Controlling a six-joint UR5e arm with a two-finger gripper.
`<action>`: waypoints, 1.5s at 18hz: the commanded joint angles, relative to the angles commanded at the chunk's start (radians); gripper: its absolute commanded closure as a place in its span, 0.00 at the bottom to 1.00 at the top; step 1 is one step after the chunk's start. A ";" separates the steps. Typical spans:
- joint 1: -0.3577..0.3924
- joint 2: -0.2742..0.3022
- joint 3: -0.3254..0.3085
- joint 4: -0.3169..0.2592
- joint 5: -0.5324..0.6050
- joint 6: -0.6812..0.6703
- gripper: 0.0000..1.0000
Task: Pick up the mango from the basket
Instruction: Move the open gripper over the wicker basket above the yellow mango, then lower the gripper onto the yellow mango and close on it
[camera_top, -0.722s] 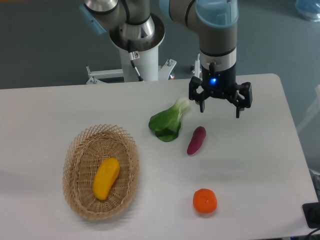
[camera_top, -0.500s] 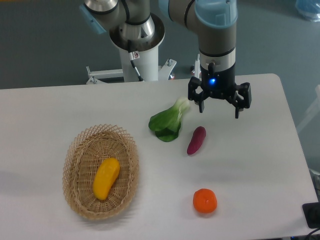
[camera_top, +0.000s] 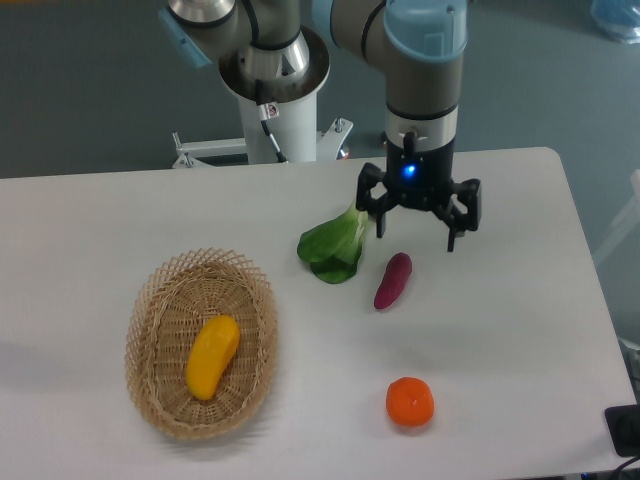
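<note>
**Q:** Fixed camera view: report task status.

**A:** Nothing is grasped. The mango lies lengthwise inside the wicker basket, at the left front of the table. My gripper hangs above the table's rear centre, well apart from the basket, its fingers spread wide and empty.

**Q:** What lies near the gripper?

**A:** A bok choy just to one side and a purple sweet potato just in front. An orange sits near the front edge. None belongs to the task.

**Q:** Remaining steps?

**A:** In my judgement, all of them: travel across to the basket, descend over the mango, close on it, lift.
</note>
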 joint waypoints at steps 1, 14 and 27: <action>-0.044 -0.015 0.000 0.000 -0.002 -0.019 0.00; -0.335 -0.144 -0.063 0.014 -0.046 -0.223 0.00; -0.387 -0.285 -0.049 0.106 -0.021 -0.229 0.00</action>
